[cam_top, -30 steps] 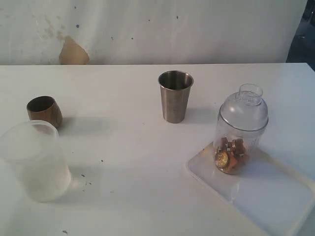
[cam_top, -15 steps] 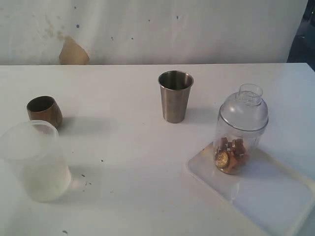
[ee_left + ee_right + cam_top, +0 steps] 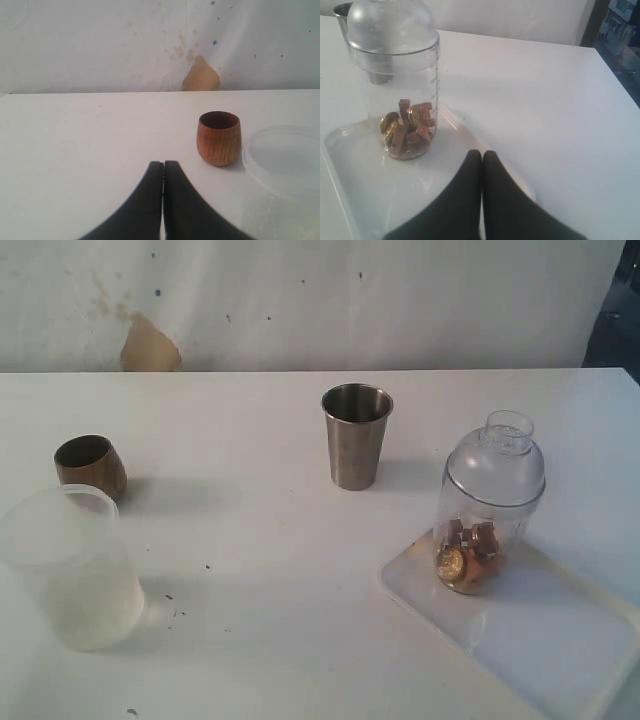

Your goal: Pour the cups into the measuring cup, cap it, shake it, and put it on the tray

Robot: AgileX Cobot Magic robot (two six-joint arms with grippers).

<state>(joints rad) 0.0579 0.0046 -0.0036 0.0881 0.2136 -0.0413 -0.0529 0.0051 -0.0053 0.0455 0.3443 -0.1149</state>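
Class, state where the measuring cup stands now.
The measuring cup stands capped on the tray, right side of the exterior view, right of the steel cup.

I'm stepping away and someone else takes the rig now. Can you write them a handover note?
Left claw: shut, empty, facing the wooden cup.
Right claw: shut, empty, by the tray.
Measuring cup stands on the tray, domed lid on, brown and gold pieces inside.
Frosted cup stands beside the wooden cup, both upright on the table.
Done: pouring, capping, placing.
Left: apparently nothing; shaking can't be confirmed.

No legible text; measuring cup (image 3: 400,95) scale marks unreadable.
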